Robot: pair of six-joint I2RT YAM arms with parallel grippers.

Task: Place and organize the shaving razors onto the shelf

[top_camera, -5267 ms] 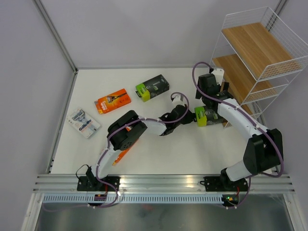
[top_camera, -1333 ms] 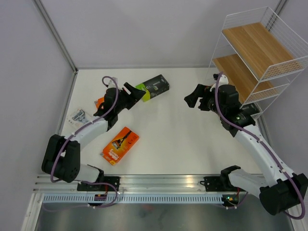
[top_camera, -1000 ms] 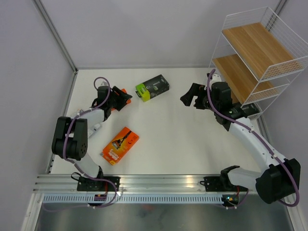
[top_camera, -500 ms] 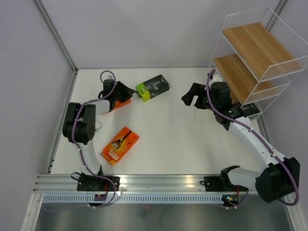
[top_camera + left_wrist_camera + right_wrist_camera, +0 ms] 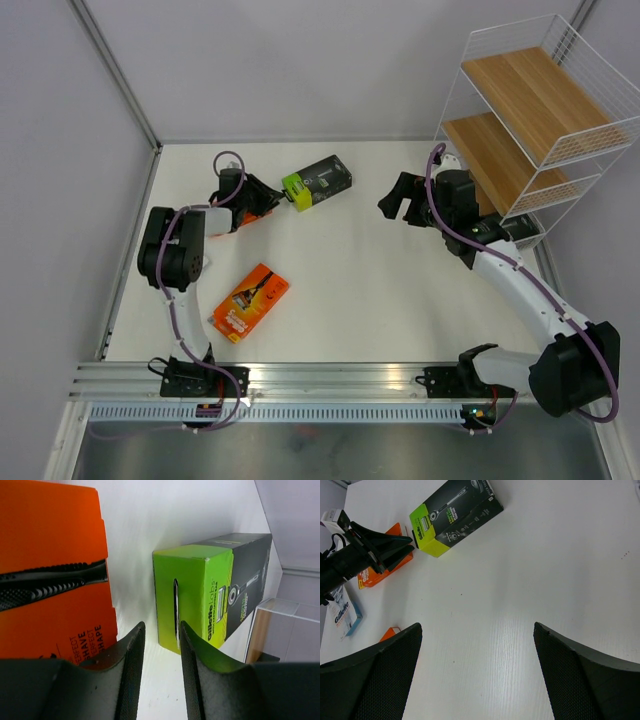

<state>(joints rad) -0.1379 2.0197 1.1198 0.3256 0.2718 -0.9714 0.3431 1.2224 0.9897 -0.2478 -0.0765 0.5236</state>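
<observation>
Near the upper middle of the top view a black pack with a lime-green end (image 5: 316,181) lies flat on the white desk (image 5: 380,290), its green end facing left. The left wrist view shows a razor pictured on its dark face and a slot in the green end. Just left of it lies an orange pack (image 5: 50,580) with a black razor handle printed across it and black lettering below. The left claw (image 5: 160,630) sits low at the gap between these two packs, its dark fingers (image 5: 131,675) a narrow slit apart with nothing between them. A second orange pack (image 5: 250,302) lies at an angle lower left of centre, well apart from the others. The white-and-blue Gillette blister pack (image 5: 342,611) lies at the left edge of the right wrist view. The right claw (image 5: 476,627) hangs above bare desk right of centre, spread wide and empty. The shelf (image 5: 530,110), white wire with light wooden boards, stands at the upper right.
</observation>
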